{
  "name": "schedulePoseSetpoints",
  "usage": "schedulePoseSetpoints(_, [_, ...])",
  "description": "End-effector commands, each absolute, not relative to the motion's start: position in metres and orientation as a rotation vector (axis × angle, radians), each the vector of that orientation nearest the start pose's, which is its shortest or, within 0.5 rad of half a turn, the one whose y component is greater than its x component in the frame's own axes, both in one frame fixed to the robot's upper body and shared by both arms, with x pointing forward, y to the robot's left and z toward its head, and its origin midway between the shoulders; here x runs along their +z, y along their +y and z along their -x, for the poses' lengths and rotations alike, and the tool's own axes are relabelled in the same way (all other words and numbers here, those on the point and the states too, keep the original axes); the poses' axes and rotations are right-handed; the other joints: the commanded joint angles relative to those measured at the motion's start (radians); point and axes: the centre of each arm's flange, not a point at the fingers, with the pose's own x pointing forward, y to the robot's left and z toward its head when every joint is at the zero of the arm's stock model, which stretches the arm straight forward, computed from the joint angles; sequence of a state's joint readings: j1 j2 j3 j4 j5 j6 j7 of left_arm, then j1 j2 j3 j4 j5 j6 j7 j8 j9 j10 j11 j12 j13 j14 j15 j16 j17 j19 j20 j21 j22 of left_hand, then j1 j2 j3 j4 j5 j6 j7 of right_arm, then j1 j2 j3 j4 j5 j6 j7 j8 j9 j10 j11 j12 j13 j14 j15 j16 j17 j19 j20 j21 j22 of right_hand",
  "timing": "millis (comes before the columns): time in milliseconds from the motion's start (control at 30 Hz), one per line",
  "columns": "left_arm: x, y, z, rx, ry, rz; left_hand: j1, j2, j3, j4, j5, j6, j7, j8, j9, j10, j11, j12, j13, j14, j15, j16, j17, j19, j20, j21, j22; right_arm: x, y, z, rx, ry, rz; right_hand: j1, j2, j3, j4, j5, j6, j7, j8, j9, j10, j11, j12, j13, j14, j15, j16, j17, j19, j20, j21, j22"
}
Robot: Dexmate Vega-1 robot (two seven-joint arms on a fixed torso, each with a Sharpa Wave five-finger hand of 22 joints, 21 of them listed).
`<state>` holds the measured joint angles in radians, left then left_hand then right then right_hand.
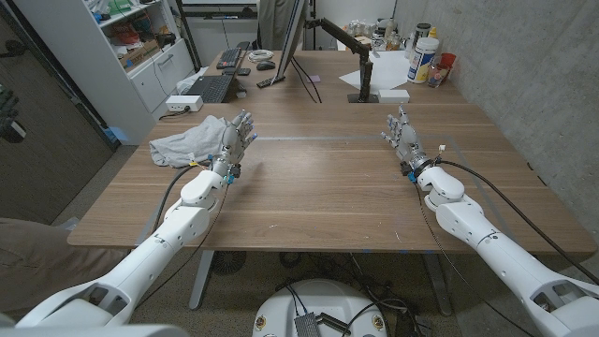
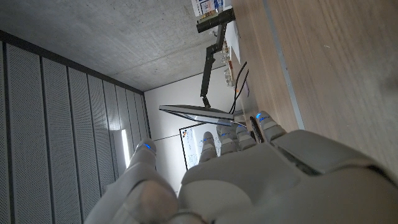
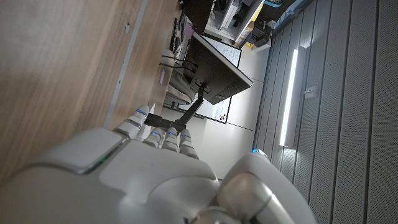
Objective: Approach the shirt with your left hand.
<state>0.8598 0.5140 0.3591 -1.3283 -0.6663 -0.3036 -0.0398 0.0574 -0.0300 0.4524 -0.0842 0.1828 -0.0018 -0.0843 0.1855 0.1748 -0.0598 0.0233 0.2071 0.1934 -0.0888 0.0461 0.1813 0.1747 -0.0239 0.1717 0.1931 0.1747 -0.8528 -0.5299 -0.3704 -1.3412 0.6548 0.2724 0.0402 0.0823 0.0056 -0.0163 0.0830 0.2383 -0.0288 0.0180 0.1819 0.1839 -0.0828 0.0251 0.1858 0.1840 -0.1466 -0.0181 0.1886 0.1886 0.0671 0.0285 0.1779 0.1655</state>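
Even, soft indoor light fills the head view, leaving only faint shadows on the wooden table [image 1: 318,178], and straight edges bow toward the corners from a wide lens. In both wrist views a ceiling light strip [image 3: 291,93] glares brightly, toward 3 o'clock in the right view and 8 o'clock in the left. The near left hand [image 2: 261,180] and right hand [image 3: 124,180] look soft and blurred.

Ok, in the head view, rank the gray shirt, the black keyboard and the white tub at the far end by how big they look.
Largest to smallest, as they appear:
1. gray shirt
2. black keyboard
3. white tub
The keyboard and tub sit farther from the camera, so their true sizes may compare differently.
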Motion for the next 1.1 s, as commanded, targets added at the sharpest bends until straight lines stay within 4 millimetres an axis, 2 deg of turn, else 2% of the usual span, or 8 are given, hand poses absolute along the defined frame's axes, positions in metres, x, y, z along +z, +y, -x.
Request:
schedulePoseSetpoints(33, [-0.02, 0.29, -0.637, -0.237, -0.645, 0.106, 0.012, 0.002, 0.007, -0.005, 0.003, 0.006, -0.007, 0.006, 0.006, -0.005, 0.005, 0.006, 0.003, -0.007, 0.001, 0.002, 0.005, 0.0, 0.008, 0.003, 0.001, -0.022, -0.287, -0.646, 0.235, -0.594, -0.015, 0.011, 0.005, -0.001, 0.006, 0.003, -0.003, 0.009, 0.011, 0.003, -0.004, 0.002, 0.009, 0.004, -0.009, 0.003, 0.006, 0.004, 0.001, 0.005, 0.005, 0.002])
schedulePoseSetpoints(733, [-0.004, 0.304, -0.613, -0.145, -0.702, 0.009, 0.014, 0.006, 0.008, -0.007, 0.002, 0.009, -0.002, 0.005, 0.005, -0.005, 0.005, 0.006, 0.003, -0.023, 0.005, -0.001, 0.005, -0.009, 0.011, -0.001, 0.002, -0.022, -0.289, -0.643, 0.226, -0.601, -0.01, 0.012, 0.007, -0.003, 0.005, 0.003, -0.003, 0.008, 0.012, 0.003, -0.005, 0.003, 0.009, 0.004, -0.014, 0.003, 0.005, 0.004, -0.006, 0.012, 0.004, 0.002])
schedulePoseSetpoints(1100, [0.002, 0.311, -0.6, -0.054, -0.733, -0.065, 0.019, 0.011, 0.009, -0.011, 0.001, 0.017, 0.006, 0.006, 0.005, -0.008, 0.003, 0.005, 0.003, -0.05, 0.001, -0.006, 0.005, -0.038, -0.002, -0.01, 0.002, -0.021, -0.29, -0.644, 0.233, -0.606, -0.005, 0.013, 0.008, -0.004, 0.005, 0.002, -0.003, 0.007, 0.012, 0.003, -0.006, 0.001, 0.008, 0.004, -0.016, 0.003, 0.005, 0.004, -0.01, 0.016, 0.003, 0.002])
